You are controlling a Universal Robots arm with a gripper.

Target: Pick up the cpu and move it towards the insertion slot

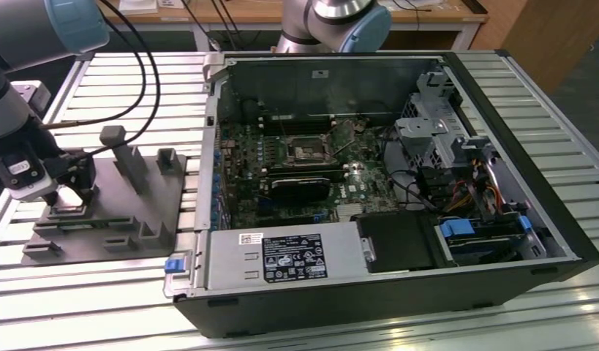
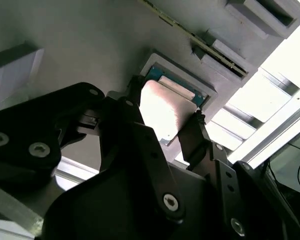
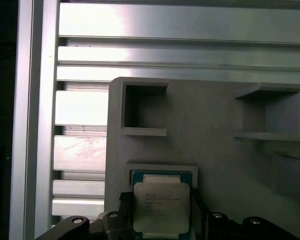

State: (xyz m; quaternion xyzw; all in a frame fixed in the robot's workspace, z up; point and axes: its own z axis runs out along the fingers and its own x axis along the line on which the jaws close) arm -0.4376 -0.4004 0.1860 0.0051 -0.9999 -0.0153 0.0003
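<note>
My tool (image 1: 73, 196), left of exterior view, closed to cpu (image 3: 161, 207) width, pinching its thin edges in fixture (image 3: 215, 160) pocket; slight slip could tilt, jam it

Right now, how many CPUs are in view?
1. The cpu sits in a pocket of the grey fixture, with the hand at it. Others may be hidden inside the case.
</note>
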